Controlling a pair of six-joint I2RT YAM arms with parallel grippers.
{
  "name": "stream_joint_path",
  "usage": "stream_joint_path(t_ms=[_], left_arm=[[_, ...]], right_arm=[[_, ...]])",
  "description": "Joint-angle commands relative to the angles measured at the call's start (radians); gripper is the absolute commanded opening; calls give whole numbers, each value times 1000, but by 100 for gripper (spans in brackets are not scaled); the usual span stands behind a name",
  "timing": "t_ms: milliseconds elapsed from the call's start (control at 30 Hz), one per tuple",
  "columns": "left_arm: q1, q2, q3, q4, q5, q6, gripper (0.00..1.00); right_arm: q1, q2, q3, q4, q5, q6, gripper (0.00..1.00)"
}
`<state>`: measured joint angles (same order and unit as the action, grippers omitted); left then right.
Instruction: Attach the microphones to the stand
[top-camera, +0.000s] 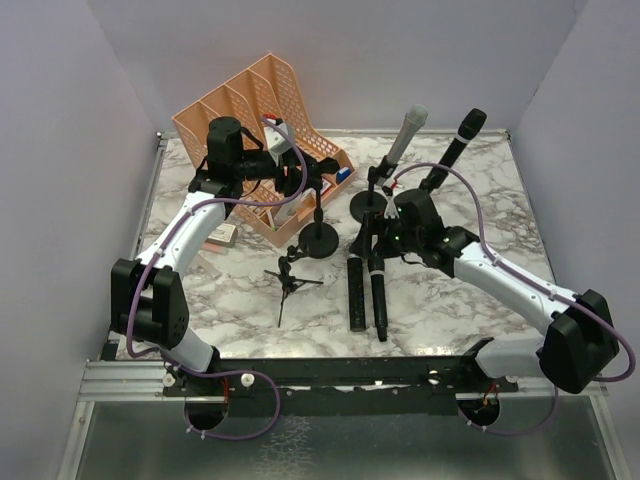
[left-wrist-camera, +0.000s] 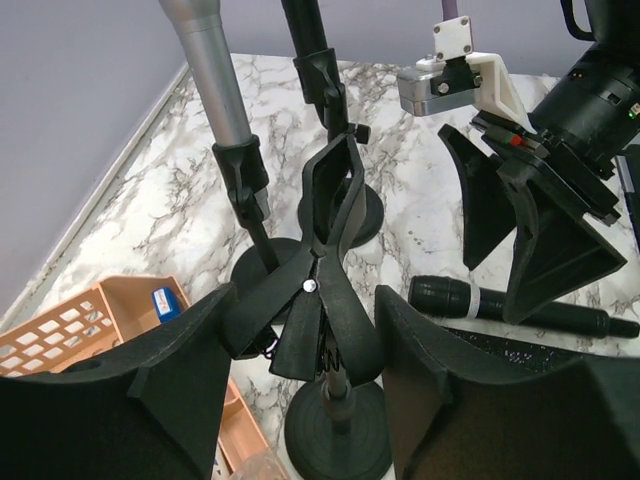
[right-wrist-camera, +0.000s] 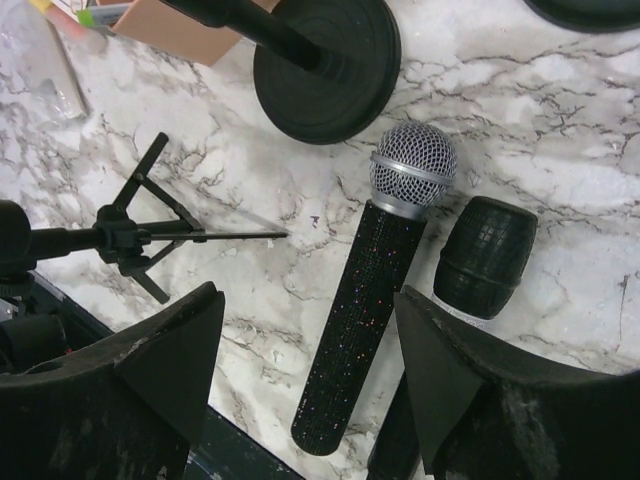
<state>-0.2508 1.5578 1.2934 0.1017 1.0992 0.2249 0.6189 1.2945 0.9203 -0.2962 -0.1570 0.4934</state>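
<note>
two microphones lie side by side on the marble-patterned worktop (top-camera: 430, 320), near centre: a glitter-black microphone (right-wrist-camera: 365, 320) with a silver mesh head, and an all-black microphone (right-wrist-camera: 485, 255) with a ribbed grille. lying flat, their slim bodies are exposed for a side grasp. a silver-grey microphone (top-camera: 410, 128) and a second black microphone (top-camera: 465, 130) sit tilted in clips on the far stands. the right end effector (right-wrist-camera: 308, 300) hovers spread and empty over the lying pair. the left end effector (left-wrist-camera: 305, 300) is spread astride an empty clip (left-wrist-camera: 325, 190), probably to steady it.
</note>
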Motion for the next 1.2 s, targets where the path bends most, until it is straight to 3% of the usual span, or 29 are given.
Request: stream_joint_path(t_ms=[0,133,167,467,733,1167], left_arm=[[-2,-24,-9,-24,-3,44,50],[-2,-30,-14,-64,-21,75,3],[-2,-33,-18,-65,-26,76,0],[-2,-41,-29,-46,-38,67,0],[-2,-42,-47,-8,-62,46,0],[-2,-38,-61,1,-53,40,0]], right_arm=[[16,16,42,-86,44,42,73],[42,40,69,-122,85,31,73],[49,48,74,-135,99,33,73],[137,134,113,-247,267,123,72],[211,255,154,-344,323,178,71],[212,415,122,-107,307,182,64]])
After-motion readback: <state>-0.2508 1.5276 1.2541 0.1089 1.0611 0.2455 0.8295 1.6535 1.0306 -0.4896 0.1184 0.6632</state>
